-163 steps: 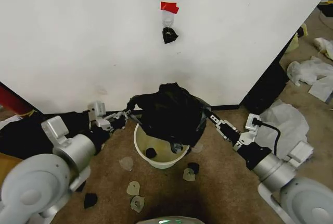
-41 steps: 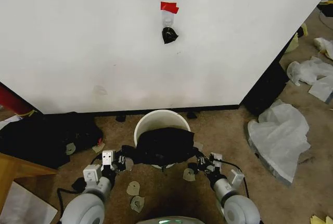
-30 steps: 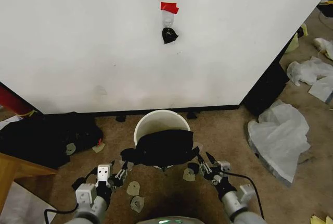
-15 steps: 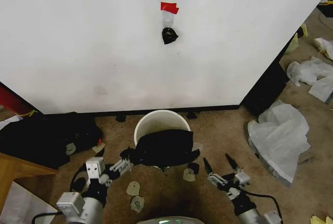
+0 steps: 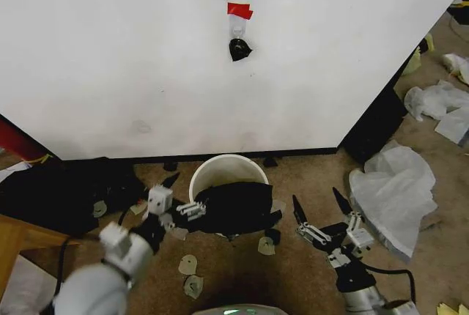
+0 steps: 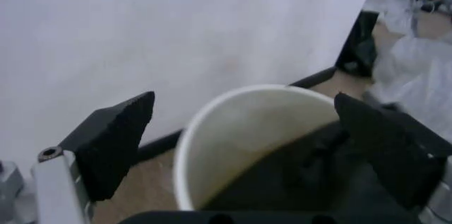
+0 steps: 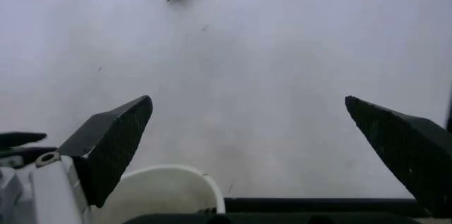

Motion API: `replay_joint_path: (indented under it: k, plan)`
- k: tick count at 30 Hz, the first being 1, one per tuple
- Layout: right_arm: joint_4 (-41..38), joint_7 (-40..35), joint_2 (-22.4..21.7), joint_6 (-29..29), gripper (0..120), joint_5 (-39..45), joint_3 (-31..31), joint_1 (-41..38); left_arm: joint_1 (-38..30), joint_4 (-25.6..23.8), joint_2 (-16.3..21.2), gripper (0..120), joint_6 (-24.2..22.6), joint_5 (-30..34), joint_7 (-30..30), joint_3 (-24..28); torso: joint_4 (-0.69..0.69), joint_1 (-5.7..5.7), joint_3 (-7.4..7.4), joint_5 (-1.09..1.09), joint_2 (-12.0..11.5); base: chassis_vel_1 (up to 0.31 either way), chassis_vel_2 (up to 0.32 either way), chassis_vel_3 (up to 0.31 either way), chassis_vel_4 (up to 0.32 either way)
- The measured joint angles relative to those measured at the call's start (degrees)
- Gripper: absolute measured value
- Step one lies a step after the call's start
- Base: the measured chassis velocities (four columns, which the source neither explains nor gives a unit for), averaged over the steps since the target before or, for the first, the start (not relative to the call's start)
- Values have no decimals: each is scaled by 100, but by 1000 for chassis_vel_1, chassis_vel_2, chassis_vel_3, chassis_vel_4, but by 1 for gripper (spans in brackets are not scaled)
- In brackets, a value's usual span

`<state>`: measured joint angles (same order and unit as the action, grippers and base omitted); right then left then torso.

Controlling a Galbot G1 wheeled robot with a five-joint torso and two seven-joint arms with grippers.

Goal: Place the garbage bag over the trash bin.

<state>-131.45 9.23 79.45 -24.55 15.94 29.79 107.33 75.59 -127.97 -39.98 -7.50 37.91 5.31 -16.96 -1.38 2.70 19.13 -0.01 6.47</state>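
- Both of my grippers have let go of the garbage bag and are drawn back from it. A moment ago each pinched one side of the bag; now neither one holds anything.
- Left gripper hangs just beside the bin's left side with its fingers spread wide. In the left wrist view the two dark pads stand far apart, with the bin's mouth between them.
- Right gripper has pulled farther off, out over the carpet to the right of the bin, fingers splayed into a broad V and well apart from the bag.
- The trash bin stands on the carpet close to the foot of the white wall. Its far rim and pale inside are bare.
- The bag lies bunched over the near rim, hanging down the front of the bin and partly spilling to the floor. It has stayed where I released it.
- My judgement: the bag is resting on the bin, not fitted over it. The mouth is not stretched round the whole rim, so the job looks only part done.
- A torn black scrap hangs on the wall under a red tape, and small bits litter the carpet.
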Motion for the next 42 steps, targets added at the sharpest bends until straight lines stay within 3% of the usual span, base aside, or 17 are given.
replay_joint_path:
  k: [2,6,8,9,11,12,13,18,25,33,42]
  plan:
    - [-31,0,68,-12,100,10,16,46,-255,122,67,100,-31,74,-41,159,1,0,0,0,0,0,0,0,0]
    - [-139,-23,485,-137,100,67,176,285,-2526,982,292,100,-515,626,-518,1713,-1,0,0,2,0,0,0,0,0]
    - [-139,-23,485,-137,100,67,176,285,-2526,982,292,100,-515,626,-518,1713,-1,0,0,2,0,0,0,0,0]
    - [-139,-33,539,-222,100,124,270,365,-3351,1348,304,100,-953,734,-972,2202,2,0,0,2,0,0,0,0,0]
    - [-128,-34,541,-283,100,189,357,436,-3948,1684,205,100,-1219,735,-1347,2568,7,0,0,2,-1,0,0,0,0]
    - [-121,-36,539,-319,100,238,413,472,-4319,1924,111,100,-1348,681,-1581,2814,2,0,0,-2,-1,0,0,0,0]
    - [-121,-36,539,-319,100,238,413,472,-4319,1924,111,100,-1348,681,-1581,2814,2,0,0,-2,-1,0,0,0,0]
    - [-103,-57,509,-381,100,384,544,545,-5439,2761,-173,100,-1574,415,-2525,3799,2,0,0,3,-1,0,0,0,0]
    - [-112,-56,442,-416,100,503,626,579,-6001,3647,-430,100,-1389,51,-2928,4176,4,0,0,1,-1,0,0,0,0]
    - [-102,-43,434,-375,100,503,592,563,-6262,4196,-580,98,-1334,-89,-3332,4304,3,-1,-1,2,-1,0,0,0,0]
    - [-189,-39,436,-318,100,491,559,606,-6533,4861,-714,68,-1442,-311,-4042,4488,3,0,-1,1,-1,0,0,0,0]
